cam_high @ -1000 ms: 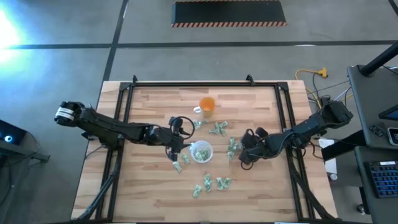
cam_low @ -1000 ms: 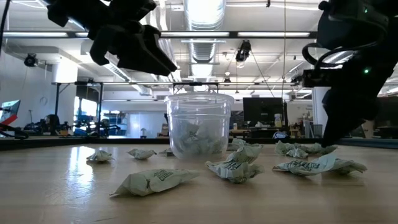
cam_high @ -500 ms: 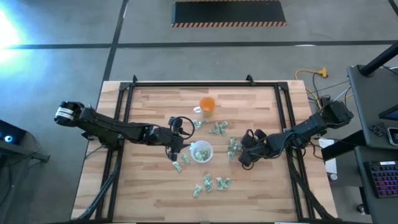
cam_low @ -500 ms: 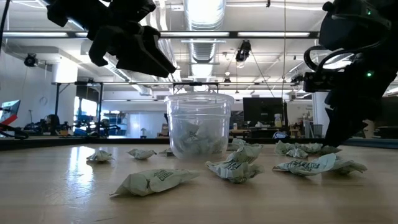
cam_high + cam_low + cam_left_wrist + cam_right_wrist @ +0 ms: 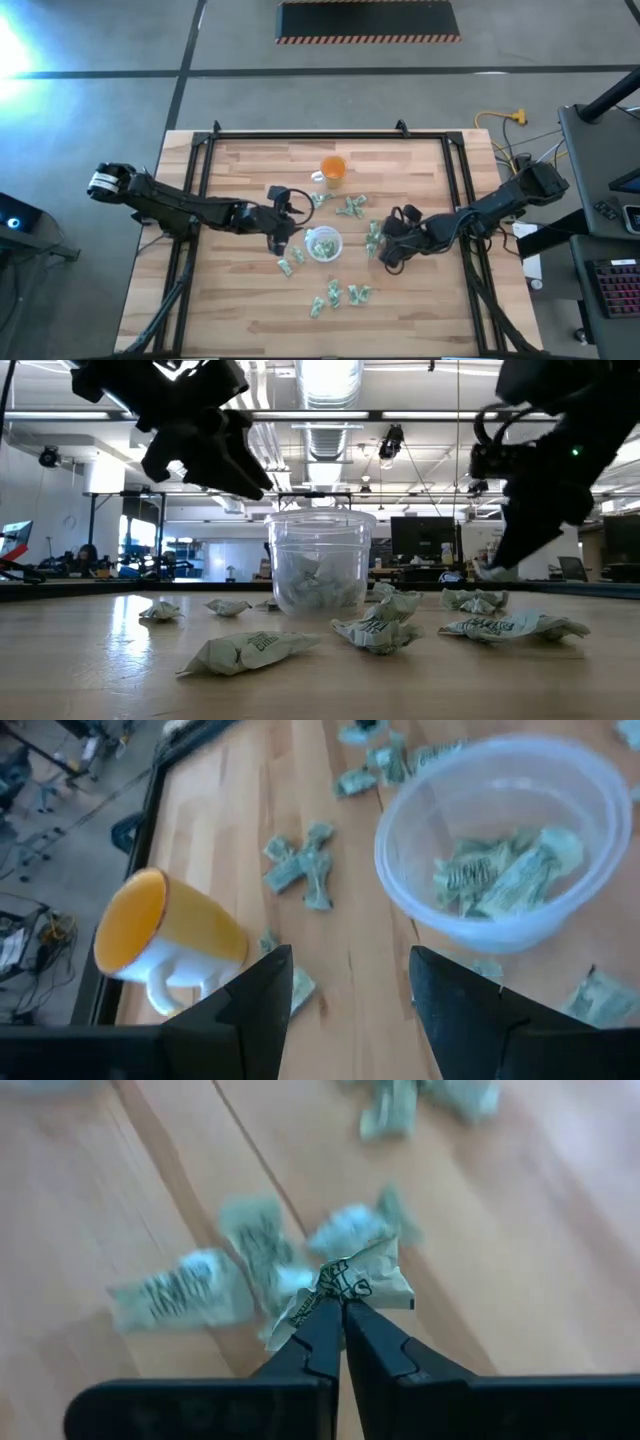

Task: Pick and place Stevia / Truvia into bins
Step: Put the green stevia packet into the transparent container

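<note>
clutter: orange cup [image 5: 333, 169] behind clear bin [image 5: 323, 243], loose sachets [image 5: 338, 296] around
right gripper [image 5: 342, 1312]: fingertips clenched on one sachet [image 5: 362, 1275]
left gripper [image 5: 345, 988]: spread, empty, beside bin

Near table [image 5: 240, 300] centre: clear cup [image 5: 323, 243] with sachets [image 5: 500, 880] inside. Behind it, orange cup [image 5: 333, 169]. Left gripper [image 5: 281, 236] just left of clear cup, right gripper [image 5: 383, 252] to its right. Loose sachets [image 5: 338, 296] scattered around.

Nothing readable here. The sachets [image 5: 252, 650] lying on the table [image 5: 100, 670] carry dark print, and so does the sachet [image 5: 358, 1277] pinched in the right gripper [image 5: 342, 1312], but no letters can be made out on any of them. No label shows on the clear cup [image 5: 320, 565] either.
</note>
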Robot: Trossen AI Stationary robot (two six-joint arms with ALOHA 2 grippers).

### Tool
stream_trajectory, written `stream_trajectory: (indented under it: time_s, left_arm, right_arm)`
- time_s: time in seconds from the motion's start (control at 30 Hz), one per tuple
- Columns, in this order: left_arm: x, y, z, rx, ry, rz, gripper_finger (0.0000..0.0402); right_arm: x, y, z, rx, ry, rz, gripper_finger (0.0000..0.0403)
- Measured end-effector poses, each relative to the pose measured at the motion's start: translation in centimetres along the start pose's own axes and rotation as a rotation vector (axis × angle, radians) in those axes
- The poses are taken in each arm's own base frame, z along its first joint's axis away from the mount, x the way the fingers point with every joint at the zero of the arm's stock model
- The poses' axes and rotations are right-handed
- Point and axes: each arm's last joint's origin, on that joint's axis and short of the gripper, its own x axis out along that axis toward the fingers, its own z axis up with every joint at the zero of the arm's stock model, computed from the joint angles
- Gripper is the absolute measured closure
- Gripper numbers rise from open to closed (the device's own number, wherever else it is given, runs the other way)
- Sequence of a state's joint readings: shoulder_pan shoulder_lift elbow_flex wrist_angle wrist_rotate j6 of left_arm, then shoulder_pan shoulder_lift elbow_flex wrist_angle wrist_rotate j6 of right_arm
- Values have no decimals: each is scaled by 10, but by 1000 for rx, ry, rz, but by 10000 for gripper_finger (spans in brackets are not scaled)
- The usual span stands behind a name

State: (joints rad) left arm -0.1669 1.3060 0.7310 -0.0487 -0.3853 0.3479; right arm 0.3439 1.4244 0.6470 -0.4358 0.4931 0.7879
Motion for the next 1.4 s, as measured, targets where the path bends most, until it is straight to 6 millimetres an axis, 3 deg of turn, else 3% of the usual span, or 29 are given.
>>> stream_trajectory:
  time_s: [0.2, 0.37, 0.63, 0.8, 1.1, 1.4]
  left_arm:
    - [0, -1, -4, 11, 31, -2, 216]
    - [0, -4, -10, -26, 93, -28, 216]
    - [-2, -13, -21, -149, 168, -237, 217]
    - [-2, -23, -29, -233, 179, -431, 217]
    - [4, -46, -48, -255, 218, -531, 217]
    - [12, -65, -37, -216, 105, -569, 217]
  right_arm:
    - [-15, 13, 28, -88, -150, -19, 394]
    - [-23, 26, 54, -181, -339, 65, 394]
    - [-34, 40, 77, -327, -548, 261, 394]
    - [-21, 45, 80, -386, -550, 336, 394]
    - [11, 60, 82, -468, -479, 315, 394]
    - [16, 62, 92, -475, -482, 295, 394]
